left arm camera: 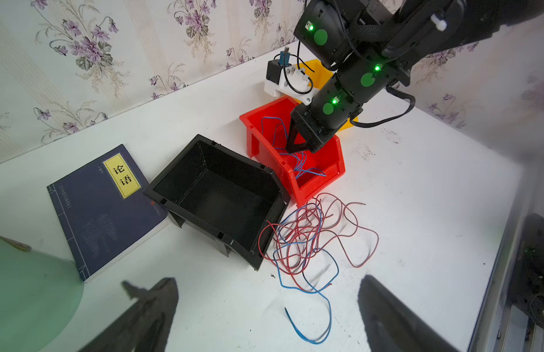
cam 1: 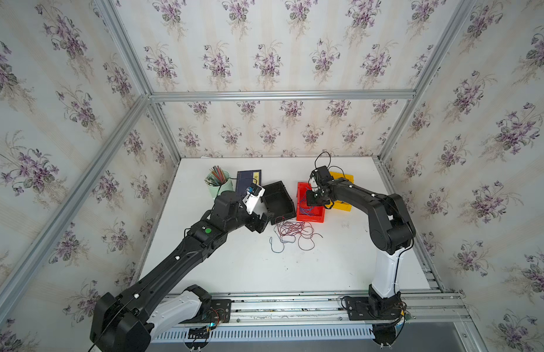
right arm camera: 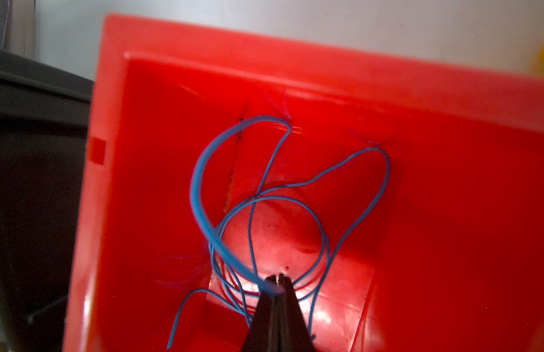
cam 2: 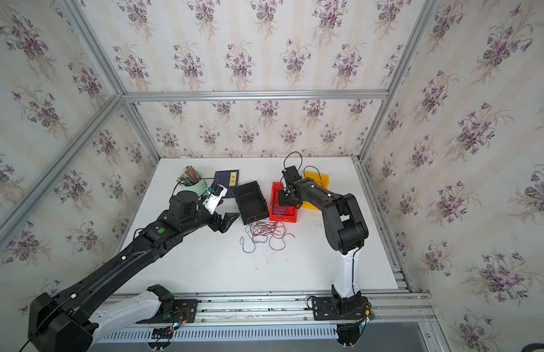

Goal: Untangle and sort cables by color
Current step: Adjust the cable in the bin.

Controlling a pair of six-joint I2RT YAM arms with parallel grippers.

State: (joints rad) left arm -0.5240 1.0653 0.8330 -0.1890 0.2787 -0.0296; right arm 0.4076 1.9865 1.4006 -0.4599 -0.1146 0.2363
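A loose tangle of red and blue cables [cam 1: 295, 233] [cam 2: 264, 231] [left arm camera: 310, 240] lies on the white table in front of the bins. My right gripper [right arm camera: 278, 279] [cam 1: 310, 202] reaches down into the red bin [right arm camera: 447, 183] [cam 1: 310, 218] and is shut on a blue cable [right arm camera: 200, 189], which loops up from the tips. More blue cables [left arm camera: 298, 164] lie on that bin's floor. My left gripper [left arm camera: 268, 280] [cam 1: 263, 222] hovers open just left of the tangle, beside the black bin [left arm camera: 219, 201], with nothing between its fingers.
The black bin [cam 1: 278, 198] stands left of the red one, and a yellow bin [cam 1: 345, 178] stands behind the right arm. A dark blue book [left arm camera: 106, 207] and a green cup of pencils [cam 1: 219, 183] sit at the back left.
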